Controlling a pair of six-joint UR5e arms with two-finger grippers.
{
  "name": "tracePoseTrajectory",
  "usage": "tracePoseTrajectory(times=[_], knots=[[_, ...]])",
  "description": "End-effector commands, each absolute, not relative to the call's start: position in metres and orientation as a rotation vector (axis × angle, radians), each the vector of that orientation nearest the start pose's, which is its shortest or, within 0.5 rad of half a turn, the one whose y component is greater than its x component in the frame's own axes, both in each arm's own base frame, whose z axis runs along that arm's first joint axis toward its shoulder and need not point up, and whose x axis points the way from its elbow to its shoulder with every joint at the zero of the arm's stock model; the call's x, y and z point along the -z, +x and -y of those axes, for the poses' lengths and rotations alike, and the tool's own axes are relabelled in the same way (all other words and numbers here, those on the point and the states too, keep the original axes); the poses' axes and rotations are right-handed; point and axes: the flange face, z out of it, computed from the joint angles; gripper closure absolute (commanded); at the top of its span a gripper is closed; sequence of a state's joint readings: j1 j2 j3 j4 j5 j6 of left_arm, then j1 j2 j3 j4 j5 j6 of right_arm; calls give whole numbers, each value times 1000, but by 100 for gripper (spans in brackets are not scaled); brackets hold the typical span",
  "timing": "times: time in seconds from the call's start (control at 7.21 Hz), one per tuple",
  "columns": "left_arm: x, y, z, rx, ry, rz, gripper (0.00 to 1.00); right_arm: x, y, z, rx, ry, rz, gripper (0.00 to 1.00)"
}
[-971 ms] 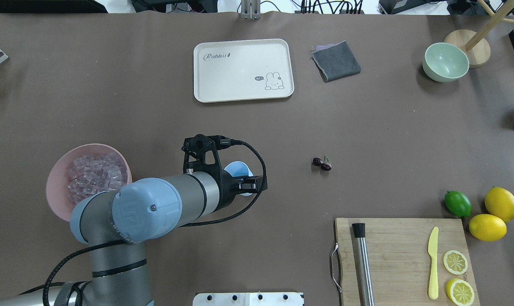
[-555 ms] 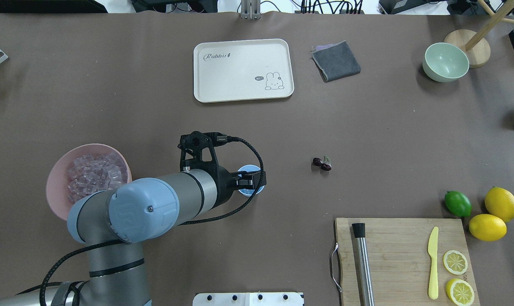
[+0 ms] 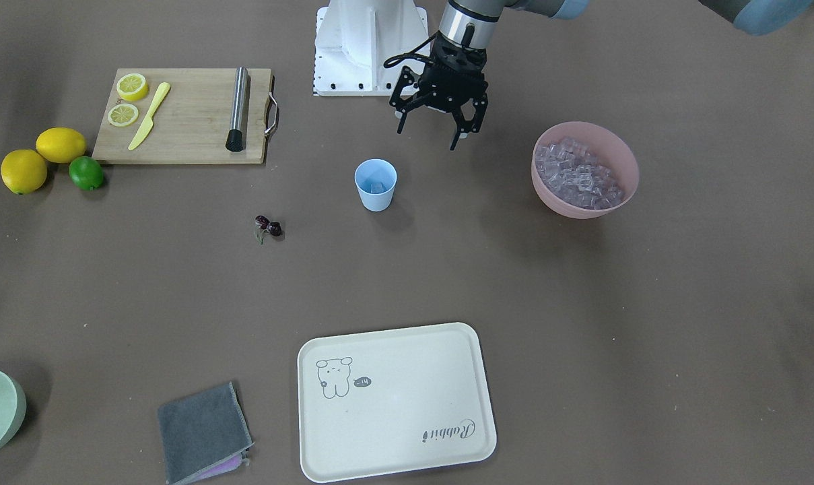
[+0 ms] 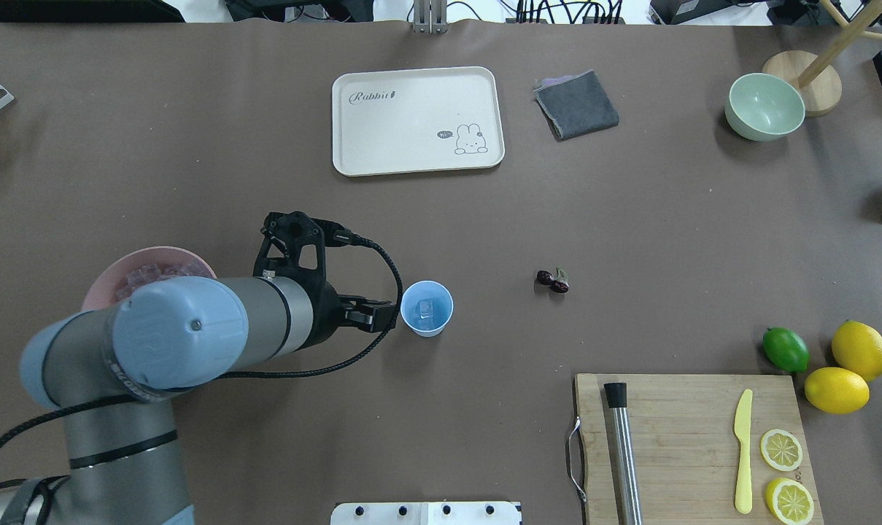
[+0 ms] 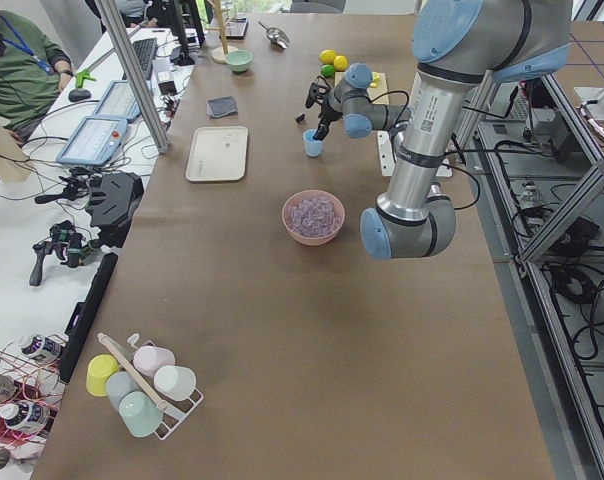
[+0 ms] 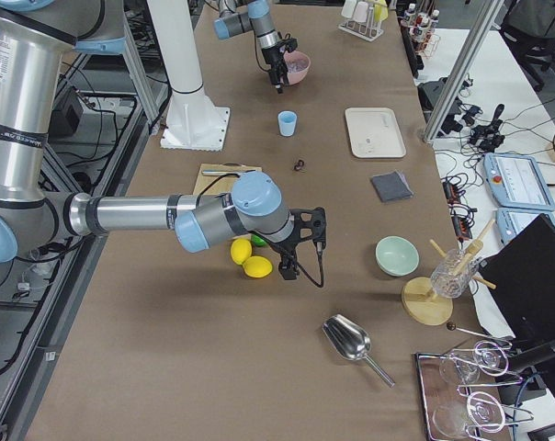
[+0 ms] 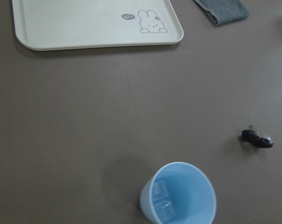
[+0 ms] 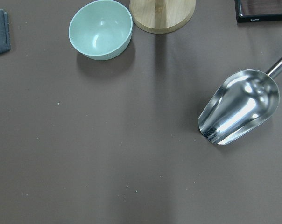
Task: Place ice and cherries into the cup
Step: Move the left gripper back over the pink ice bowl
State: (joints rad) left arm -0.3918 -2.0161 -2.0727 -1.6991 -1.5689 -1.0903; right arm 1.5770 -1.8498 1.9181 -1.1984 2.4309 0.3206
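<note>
Mouth of cup (image 3: 376,201) faced up, uncovered. The left gripper (image 3: 426,139) hung raised near it, fingers spread, on the side toward pink bowl (image 3: 585,209), partly filling the gap between the two. Bare brown table (image 3: 316,219) ran from cup to cherries (image 3: 268,228), well apart. A cutting board (image 3: 184,114) flanked that lane on the robot's side, tray (image 3: 393,404) on the far side, both well off.

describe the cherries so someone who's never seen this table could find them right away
Start at the wooden cutting board on the robot's right. Beyond its handle end, toward the light blue cup, the cherries lie alone on the brown table. They are two tiny dark red-purple balls joined by stems, far smaller than the lime or lemons.
</note>
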Motion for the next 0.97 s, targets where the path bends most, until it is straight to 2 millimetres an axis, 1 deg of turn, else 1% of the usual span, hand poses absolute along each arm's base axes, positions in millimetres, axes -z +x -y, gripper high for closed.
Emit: tracePoseTrajectory(times=[0.0, 0.14, 0.28, 0.42, 0.56, 0.69, 0.83], knots=[[-222, 399, 362, -200, 410, -873, 1, -559, 60, 392, -109, 281, 900, 0], [-242, 383, 361, -212, 380, -866, 1, -559, 60, 392, -110, 280, 898, 0], [-265, 371, 357, -211, 374, -864, 1, -558, 60, 392, -106, 285, 898, 0], [-307, 358, 349, -218, 379, -874, 1, -558, 60, 392, -105, 286, 898, 0], [-350, 338, 335, -243, 393, -900, 1, -557, 60, 392, -97, 295, 898, 0], [-372, 323, 328, -279, 387, -890, 1, -556, 60, 393, -93, 303, 898, 0], [-389, 314, 329, -270, 386, -878, 2, -554, 60, 393, -88, 315, 899, 0]])
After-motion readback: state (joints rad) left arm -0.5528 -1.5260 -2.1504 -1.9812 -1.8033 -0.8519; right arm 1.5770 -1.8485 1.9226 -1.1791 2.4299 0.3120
